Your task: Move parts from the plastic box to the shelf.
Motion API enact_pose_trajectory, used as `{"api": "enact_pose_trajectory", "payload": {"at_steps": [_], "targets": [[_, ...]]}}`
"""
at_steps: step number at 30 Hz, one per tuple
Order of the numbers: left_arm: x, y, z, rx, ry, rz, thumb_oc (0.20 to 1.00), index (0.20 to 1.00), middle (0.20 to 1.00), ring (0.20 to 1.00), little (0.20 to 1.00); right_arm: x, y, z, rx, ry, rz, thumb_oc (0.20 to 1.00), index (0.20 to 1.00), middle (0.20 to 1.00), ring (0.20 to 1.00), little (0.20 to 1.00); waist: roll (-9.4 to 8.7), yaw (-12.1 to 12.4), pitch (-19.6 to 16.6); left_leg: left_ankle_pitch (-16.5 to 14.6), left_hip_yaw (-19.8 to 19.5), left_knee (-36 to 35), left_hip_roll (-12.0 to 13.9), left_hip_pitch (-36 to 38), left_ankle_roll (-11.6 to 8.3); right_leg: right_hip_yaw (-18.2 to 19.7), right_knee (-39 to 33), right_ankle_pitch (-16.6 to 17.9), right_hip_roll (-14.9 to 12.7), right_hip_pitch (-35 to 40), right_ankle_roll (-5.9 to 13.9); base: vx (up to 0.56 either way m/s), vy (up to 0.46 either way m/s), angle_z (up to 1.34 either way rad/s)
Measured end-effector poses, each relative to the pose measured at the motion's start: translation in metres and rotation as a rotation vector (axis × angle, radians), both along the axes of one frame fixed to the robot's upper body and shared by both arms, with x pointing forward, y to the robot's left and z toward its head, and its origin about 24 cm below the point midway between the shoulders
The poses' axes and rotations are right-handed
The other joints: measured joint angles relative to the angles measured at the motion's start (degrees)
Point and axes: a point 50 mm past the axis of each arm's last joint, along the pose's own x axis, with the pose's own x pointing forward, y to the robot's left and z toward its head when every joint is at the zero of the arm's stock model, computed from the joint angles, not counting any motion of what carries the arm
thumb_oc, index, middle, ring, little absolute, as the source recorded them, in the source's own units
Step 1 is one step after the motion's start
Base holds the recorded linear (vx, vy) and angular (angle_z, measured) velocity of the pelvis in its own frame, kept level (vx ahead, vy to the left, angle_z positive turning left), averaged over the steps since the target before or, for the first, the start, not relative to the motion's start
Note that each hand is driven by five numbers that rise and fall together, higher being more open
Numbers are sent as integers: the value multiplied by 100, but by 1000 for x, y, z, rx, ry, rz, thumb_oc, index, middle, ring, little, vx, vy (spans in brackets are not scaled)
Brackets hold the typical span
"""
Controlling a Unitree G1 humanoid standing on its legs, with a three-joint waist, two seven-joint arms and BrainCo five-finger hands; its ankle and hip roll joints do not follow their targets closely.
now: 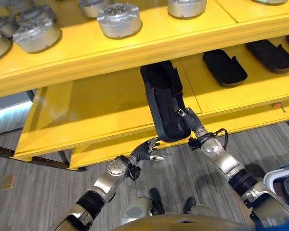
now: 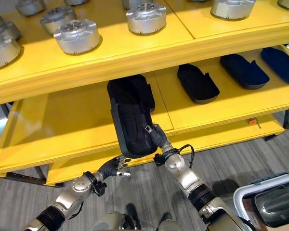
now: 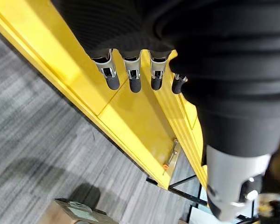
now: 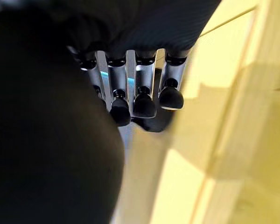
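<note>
Right hand [image 2: 156,134] holds a long black part [image 2: 131,115] by its near end, fingers curled round the lower edge; the part is held roughly level, open side up, far end already in under the upper board of the yellow shelf [image 1: 111,106], near end hanging out past the front lip. Held that way, I judge, so it can slide through the low gap between the two boards before being set down. Left hand [image 1: 147,150] sits just below and beside the near end of the part, apart from it, fingers spread open, holding nothing — looks ready to steady or catch the piece rather than carry it. Three similar black parts [image 1: 224,67] lie flat further along the same lower level, toward the robot's right, each on its back, so the open stretch to their left is likely the slot being filled. Round silver metal parts [image 1: 119,19] stand in rows on the upper level, a separate sort kept apart. Corner of a grey plastic box [image 2: 260,202] shows on the floor at the robot's right, within reach for the next pick.
</note>
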Motion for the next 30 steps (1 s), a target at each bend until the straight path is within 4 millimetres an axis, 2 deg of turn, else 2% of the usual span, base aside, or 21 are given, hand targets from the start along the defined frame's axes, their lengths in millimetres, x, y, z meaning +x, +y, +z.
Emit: {"api": "enact_pose_trajectory", "payload": {"at_steps": [2, 4, 6, 8, 10, 11, 12, 13, 14, 15, 16, 17, 18, 19, 20, 22, 24, 26, 27, 28, 30], "targets": [[0, -2, 0, -2, 0, -5, 1000, 1000, 1000, 1000, 1000, 3, 4, 8, 13, -26, 9, 200, 200, 200, 200, 200, 15, -186, -13, -127, 107, 95, 653, 20, -72, -43, -32, -5, 44, 138, 6, 106, 280, -3], [0, -2, 0, 7, -3, -14, 1000, 1000, 1000, 1000, 1000, 5, 0, 10, 8, -34, -3, 200, 200, 200, 200, 200, 26, -272, -28, -88, -71, -185, 921, 119, -151, -26, -13, 12, 27, 133, 39, 79, 314, -4], [0, -5, -1, 14, -4, -34, 1000, 1000, 1000, 1000, 1000, 5, -9, 8, -12, -28, -20, 200, 200, 200, 200, 200, 50, -355, -34, 81, -366, -711, 1127, 257, -385, 60, 184, 2, -59, 35, 90, 79, 507, -4], [2, -10, -3, 39, 1, -72, 1000, 1000, 1000, 1000, 1000, 3, -16, 4, -43, -14, -29, 200, 200, 200, 200, 200, 43, -366, -38, 331, -690, -688, 1564, 192, -778, 133, 623, 0, -346, -255, 91, 39, 575, -4], [5, -20, -1, 45, -10, -117, 1000, 1000, 1000, 1000, 1000, 4, -23, 3, -73, -8, -42, 200, 200, 200, 200, 200, 7, -405, -29, 726, -690, -640, 1800, 127, -870, 269, 977, 2, -960, -403, 94, 42, 603, 21], [7, -28, 2, 39, -25, -149, 1000, 1000, 1000, 1000, 1000, 5, -29, 4, -90, -8, -52, 200, 200, 200, 200, 200, 12, -445, -35, 903, -623, -534, 1705, 26, -821, 267, 1290, 18, -1406, -500, 126, 63, 563, 51], [7, -34, 4, 24, -31, -161, 1000, 1000, 1000, 1000, 1000, 5, -33, 4, -107, -11, -52, 200, 200, 200, 200, 200, 95, -510, -65, 1094, -586, -725, 1542, 44, -588, 263, 1599, 56, -1813, -580, 145, 87, 553, 55], [6, -42, 4, -7, -28, -159, 1000, 1000, 1000, 1000, 1000, 5, -38, 5, -127, -13, -55, 200, 200, 200, 200, 200, 272, -555, -122, 1487, -527, -965, 1333, 119, -292, 369, 1869, 242, -2097, -683, 366, 99, 447, 30], [4, -47, 4, -40, -17, -149, 1000, 1000, 1000, 1000, 1000, 5, -41, 4, -139, -9, -61, 200, 200, 200, 200, 200, 581, -524, -223, 1586, -388, -976, 1112, 265, -43, 545, 2021, 436, -2251, -728, 661, 108, 354, 22], [4, -46, 3, -50, -8, -131, 1000, 1000, 1000, 1000, 1000, 4, -38, -1, -118, 11, -71, 200, 200, 200, 200, 200, 680, -544, -277, 865, -246, -1110, 960, 532, -84, 736, 2237, 276, -2417, -788, 794, 101, 282, 20], [6, -42, 3, -43, -7, -115, 1000, 1000, 1000, 1000, 1000, 0, -31, -6, -88, 31, -65, 200, 200, 200, 200, 200, 655, -539, -273, 616, -250, -1378, 844, 647, -177, 895, 2561, -198, -2305, -980, 1052, 164, 449, 45], [10, -26, 3, -23, -10, -65, 1000, 1000, 1000, 1000, 1000, -4, -15, -12, -45, 60, -25, 200, 200, 200, 200, 200, 572, -309, -240, 664, -292, -1748, 742, 577, -315, 771, 2433, -813, -1483, -1295, 762, 132, 366, 54], [6, -20, 0, -8, 3, -58, 1000, 1000, 1000, 1000, 1000, -7, -9, -15, -31, 74, -13, 200, 200, 200, 200, 200, 554, -248, -226, 632, -354, -1799, 605, 561, -327, 841, 1984, -560, -1328, -1014, 781, 134, 382, 63], [-3, -16, -4, 8, 23, -80, 1000, 1000, 1000, 1000, 1000, -11, -5, -20, -20, 93, -10, 200, 200, 200, 200, 200, 437, -211, -235, 600, -382, -1859, 472, 648, -351, 656, 1566, -253, -1376, -637, 1085, 88, 255, 63], [-12, -8, -11, 35, 50, -91, 1000, 1000, 1000, 1000, 1000, -12, 2, -21, 9, 98, -6, 200, 200, 200, 200, 200, 224, -183, -293, 439, -405, -1922, 275, 711, -444, 636, 1530, -106, -1551, -586, 1120, 125, 372, 37], [-20, 1, -18, 71, 81, -88, 1000, 1000, 1000, 1000, 1000, -12, 15, -17, 60, 87, -1, 200, 200, 200, 200, 200, 89, -95, -268, 232, -417, -1689, 214, 619, -386, 651, 1460, 360, -1614, -547, 961, 90, 347, 13], [-25, 0, -21, 68, 95, -97, 1000, 1000, 1000, 1000, 1000, -13, 13, -17, 57, 83, -16, 200, 200, 200, 200, 200, 123, -64, -280, 24, -519, -1596, 189, 625, -230, 638, 1513, 1080, -1646, -564, 667, 13, 260, 23], [-28, 4, -20, 73, 90, -95, 1000, 1000, 1000, 1000, 1000, -13, 17, -8, 75, 45, -14, 200, 200, 200, 200, 200, 109, 76, -308, 19, -495, -1835, 90, 644, -94, 604, 1400, 1698, -1658, -721, 720, -25, 176, -1], [-29, 8, -21, 84, 91, -92, 1000, 1000, 1000, 1000, 1000, -14, 20, -6, 88, 35, -10, 200, 200, 200, 200, 200, 98, 123, -307, 123, -483, -1981, 40, 634, 63, 522, 1409, 1550, -1608, -810, 876, -32, 155, 4], [-29, 11, -20, 94, 90, -90, 1000, 1000, 1000, 1000, 1000, -14, 26, -3, 102, 27, 1, 200, 200, 200, 200, 200, 57, 254, -312, 229, -422, -2166, -65, 640, 131, 156, 1329, 1399, -1515, -883, 847, -34, 145, 0], [-36, 16, -23, 85, 103, -68, 1000, 1000, 1000, 1000, 1000, -14, 32, -1, 106, 25, 11, 200, 200, 200, 200, 200, 29, 495, -295, 179, -185, -2268, -215, 719, 203, -420, 1075, 1678, -1566, -849, 859, -26, 91, -34]]}}
